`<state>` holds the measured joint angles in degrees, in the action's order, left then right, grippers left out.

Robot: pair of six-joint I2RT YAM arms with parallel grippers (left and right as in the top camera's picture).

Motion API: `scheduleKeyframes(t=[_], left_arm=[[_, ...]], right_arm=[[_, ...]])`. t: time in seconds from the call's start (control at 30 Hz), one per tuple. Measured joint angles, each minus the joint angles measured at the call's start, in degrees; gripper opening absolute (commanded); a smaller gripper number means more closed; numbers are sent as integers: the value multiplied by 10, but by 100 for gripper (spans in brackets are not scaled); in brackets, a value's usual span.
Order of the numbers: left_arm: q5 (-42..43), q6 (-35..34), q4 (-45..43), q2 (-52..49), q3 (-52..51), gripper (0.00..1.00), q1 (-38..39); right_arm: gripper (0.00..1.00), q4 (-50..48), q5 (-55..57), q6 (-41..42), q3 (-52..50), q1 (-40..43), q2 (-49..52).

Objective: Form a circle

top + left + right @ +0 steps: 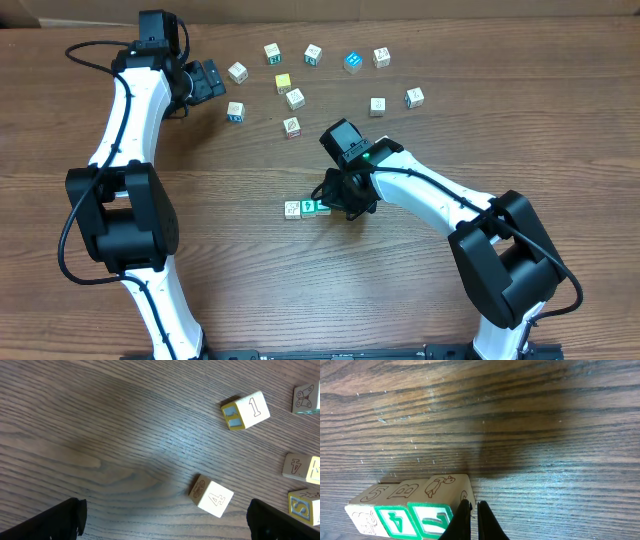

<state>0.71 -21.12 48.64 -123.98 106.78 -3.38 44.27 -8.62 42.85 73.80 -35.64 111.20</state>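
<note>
Right wrist view: closed on nothing, the right gripper (473, 506) is seen at the right end of the three-block row (402, 492), stretched leftward.

Near the middle of the surface (560, 130) three blocks (307, 208) lie touching in a row; the loose blocks (295, 98) lie scattered toward its far edge.

the table (300, 300) is brown wood with a strong grain, smooth, with a dull sheen under the light. the blocks (402, 491) look like pale bare wood, matt, some faces painted green with a slight gloss. the arms (135, 110) wear smooth, glossy white plastic shells, with matt black housings at the joints.
</note>
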Motion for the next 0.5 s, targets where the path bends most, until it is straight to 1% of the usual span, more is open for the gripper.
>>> scheduleKeyframes(t=[0.3,0.5], left_arm=[[0,0,0,0,0,100,0],[0,0,0,0,0,100,0]], right_arm=[[4,0,26,-5,0,0,0],[4,-17,44,-7,0,0,0]])
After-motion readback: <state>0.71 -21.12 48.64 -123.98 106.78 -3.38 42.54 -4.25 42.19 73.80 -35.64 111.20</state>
